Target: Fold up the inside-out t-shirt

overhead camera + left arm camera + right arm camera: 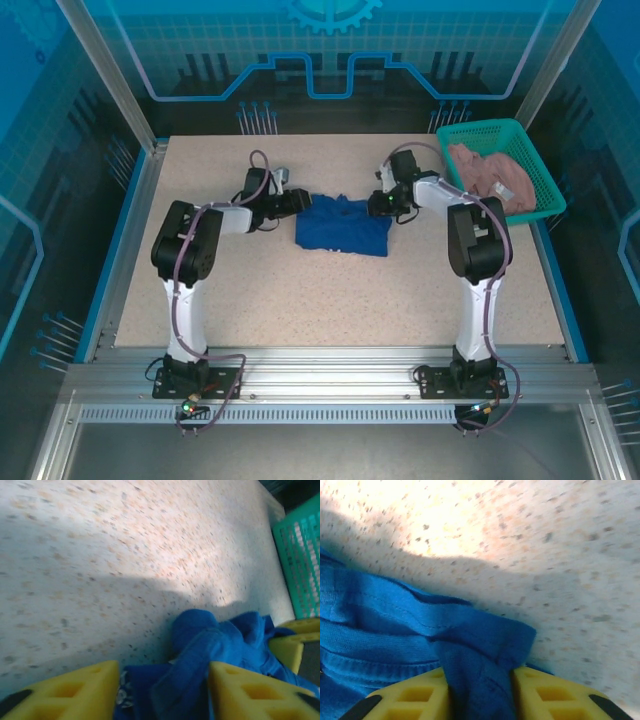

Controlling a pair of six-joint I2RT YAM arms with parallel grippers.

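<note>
Yellow left jaws stand spread about a loose bunch of the t-shirt [343, 226], while cloth fills the right jaws so I cannot tell their grip; lying mostly flat mid-way across the worktop [330, 300], it looks soft, light and limp, best pinched at hem corners, with bare room nearward and the basket [480, 127] well off right.

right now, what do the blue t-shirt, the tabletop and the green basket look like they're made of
T-shirt: soft matte knit, likely cotton; stitched hem, limp folds.
Tabletop: hard, smooth, speckled beige; laminate or stone-look, can't tell which.
Basket: seemingly moulded plastic; open lattice walls.
</note>
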